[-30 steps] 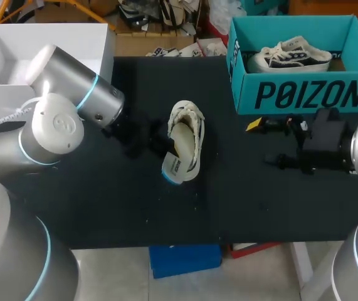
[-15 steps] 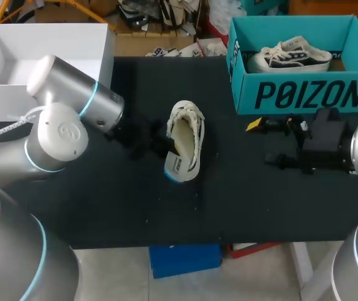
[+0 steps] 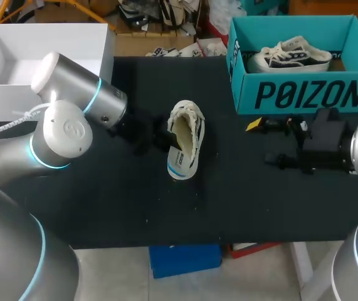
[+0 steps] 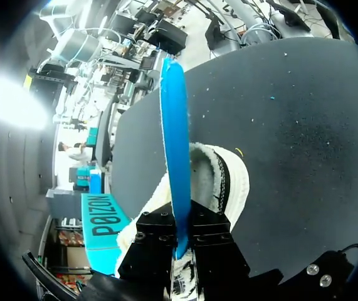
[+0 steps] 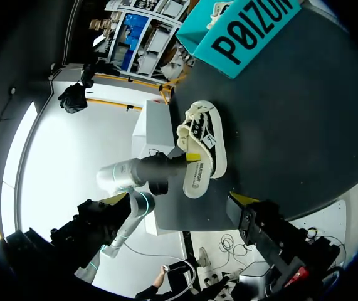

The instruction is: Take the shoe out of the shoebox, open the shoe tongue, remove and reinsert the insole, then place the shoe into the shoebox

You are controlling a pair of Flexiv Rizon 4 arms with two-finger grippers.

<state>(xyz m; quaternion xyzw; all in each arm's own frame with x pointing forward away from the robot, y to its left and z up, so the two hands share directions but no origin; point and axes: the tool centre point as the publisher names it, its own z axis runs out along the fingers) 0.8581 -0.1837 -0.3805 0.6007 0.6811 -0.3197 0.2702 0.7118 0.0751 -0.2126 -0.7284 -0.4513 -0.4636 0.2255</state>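
The left hand [image 4: 180,235] pinches the blue-bottomed insole [image 4: 175,144], which sticks out of the white shoe [image 3: 191,125] on the middle of the dark surface [image 3: 103,207], while the right hand [image 3: 263,143] sits spread and empty near the teal shoebox [image 3: 304,94].

You are seeing a brand word in big dark capitals across the front of the teal cardboard shoebox [image 3: 304,94]; print on the white, blue-backed insole [image 3: 180,164] is showing too small to read.

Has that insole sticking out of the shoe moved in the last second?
Yes. Held by the left hand, the insole has swung its free end right, toward the teal shoebox, lining up more with the shoe.
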